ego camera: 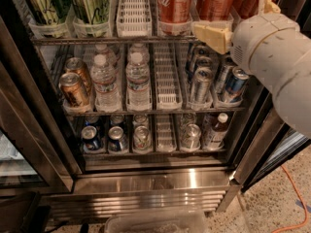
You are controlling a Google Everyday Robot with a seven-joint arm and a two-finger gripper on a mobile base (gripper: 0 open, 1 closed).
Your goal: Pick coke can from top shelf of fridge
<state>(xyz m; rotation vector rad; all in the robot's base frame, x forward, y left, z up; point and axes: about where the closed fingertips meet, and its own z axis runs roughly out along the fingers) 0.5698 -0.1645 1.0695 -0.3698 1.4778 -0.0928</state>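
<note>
**Setting.** The fridge, a stainless-steel cooler, stands open on a speckled floor. Its dark-framed glass door is swung to the right of the frame. A clear plastic bin sits at bottom centre and an orange cable crosses the floor at lower right.

**Contents, left to right.**
- The top shelf runs along the upper edge of the frame. It carries green-gold cans, then an empty white lane tray, then the coke can at upper centre. More red cans stand just to its right.
- The middle rack holds copper-brown cans, water bottles and silver-and-blue cans.
- The bottom rack holds blue cans, silver cans and a white-capped bottle.

**Claw.** The cream-coloured claw projects from a pale grey arm that fills the upper right of the frame and hides part of the right-hand lanes. It lies at the front edge of the top shelf, below the second red can and just right of the coke can. It appears to touch no can. It stands wide open, and it holds nothing visible.
</note>
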